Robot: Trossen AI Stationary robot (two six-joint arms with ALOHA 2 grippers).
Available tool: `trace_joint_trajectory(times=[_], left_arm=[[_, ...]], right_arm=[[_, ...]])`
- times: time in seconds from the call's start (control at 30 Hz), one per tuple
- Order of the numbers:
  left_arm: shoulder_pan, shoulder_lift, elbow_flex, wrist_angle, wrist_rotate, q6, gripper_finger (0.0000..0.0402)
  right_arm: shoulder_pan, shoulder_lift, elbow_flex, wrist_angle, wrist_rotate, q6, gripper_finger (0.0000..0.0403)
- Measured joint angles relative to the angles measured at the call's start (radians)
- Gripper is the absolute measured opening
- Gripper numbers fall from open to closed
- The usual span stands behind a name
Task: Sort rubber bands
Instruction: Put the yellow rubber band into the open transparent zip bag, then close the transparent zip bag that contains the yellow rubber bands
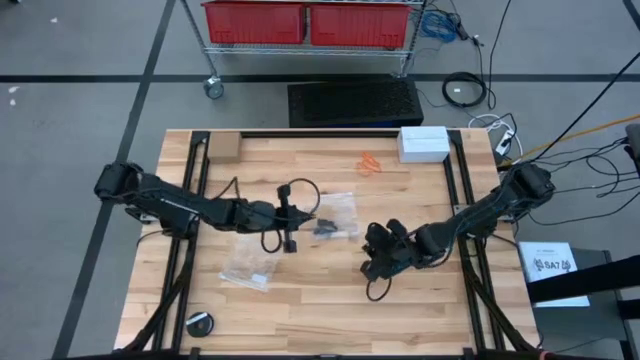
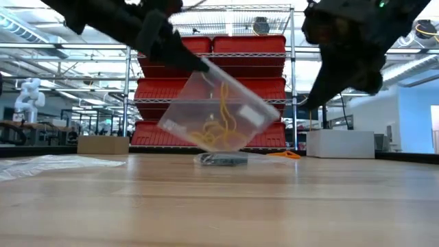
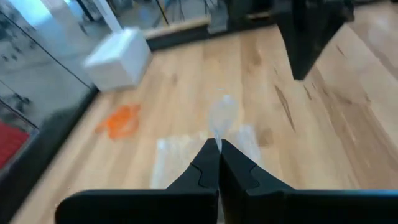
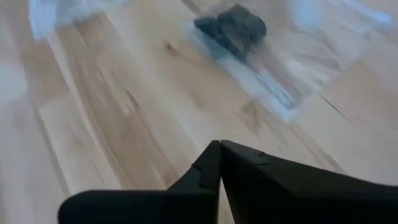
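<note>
- Low view shows the left claw (image 2: pixel 195 63) clamped on a clear bag (image 2: pixel 223 110) of pale yellow-tan rubber bands (image 2: pixel 216 130), lifted off the desk (image 2: pixel 219 199).
- High view: right claw (image 1: pixel 380 262) pressed together, apparently empty.

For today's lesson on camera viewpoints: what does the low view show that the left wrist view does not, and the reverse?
Only the low view shows pale yellow rubber bands inside the lifted clear bag, and red bins on shelves behind. Only the left wrist view shows up close the left claw shut on that bag's edge. Both show the orange rubber bands, the white box and the wooden table.
</note>
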Motion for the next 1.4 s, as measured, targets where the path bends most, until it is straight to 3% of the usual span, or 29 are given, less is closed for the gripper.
trace_joint_trajectory(times=[0.13,0.33,0.5,0.67,0.93,1.23,1.4], left_arm=[[0.001,0.09,0.0,0.079,0.053,-0.062,0.0011],[0.004,0.194,0.0,0.258,0.177,-0.124,0.0071],[0.021,0.224,0.023,0.286,0.227,-0.206,0.0132],[0.037,0.224,0.048,0.286,0.236,-0.207,0.0174],[0.105,0.154,0.048,0.15,0.265,-0.206,0.0185],[0.194,0.144,-0.018,0.176,0.377,-0.214,0.0185],[0.218,0.145,-0.037,0.221,0.407,-0.233,0.0185]], right_arm=[[-0.017,0.0,-0.033,0.114,-0.006,0.003,0.0003],[-0.041,0.0,-0.037,0.136,-0.136,0.093,0.0013],[-0.057,0.005,-0.037,0.173,-0.157,0.219,0.0069],[-0.099,0.011,-0.036,0.223,-0.092,0.307,0.0151],[-0.135,0.111,-0.036,0.268,-0.059,0.491,0.0248],[-0.122,0.261,-0.034,0.295,-0.033,0.615,0.0258],[-0.129,0.276,-0.036,0.389,0.037,0.557,0.0253]])
